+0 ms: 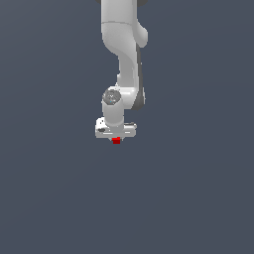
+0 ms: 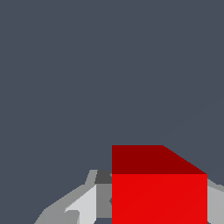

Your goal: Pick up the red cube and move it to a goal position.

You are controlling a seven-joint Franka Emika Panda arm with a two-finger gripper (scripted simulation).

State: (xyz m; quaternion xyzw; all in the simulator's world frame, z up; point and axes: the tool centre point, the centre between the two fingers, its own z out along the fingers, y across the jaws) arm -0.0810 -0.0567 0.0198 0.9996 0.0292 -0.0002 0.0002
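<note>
The gripper (image 1: 116,137) sits at the end of the white arm (image 1: 122,54), pointing down, w/ the red cube (image 1: 116,141) right under the gripper body, btwn the fingers as far as the exterior view shows. In the wrist view the red cube (image 2: 159,188) fills the near foreground, w/ a grey-white finger (image 2: 81,205) showing on one side and a sliver of another at the far edge, so the fingers appear closed narrow onto the cube, i.e. holding it. Contact on both faces can't be fully confirmed, since the cube hides most of the pads.

Why held like this, judging by the frames: a straight top-down pinch on two opposite flat faces keeps a tiny plain cube square and stops it twisting during transport. The cube is much narrower than the gripper, so centring it btwn the fingers matters.

Whether the cube is lifted or resting on the worktop (image 1: 54,198): can't tell, no shadow or edge gives height.

The worktop and surroundings are one flat, uniform slate-blue field, no texture, no walls, no horizon. No goal marker is visible in either view, so the target spot can't be placed from here.
</note>
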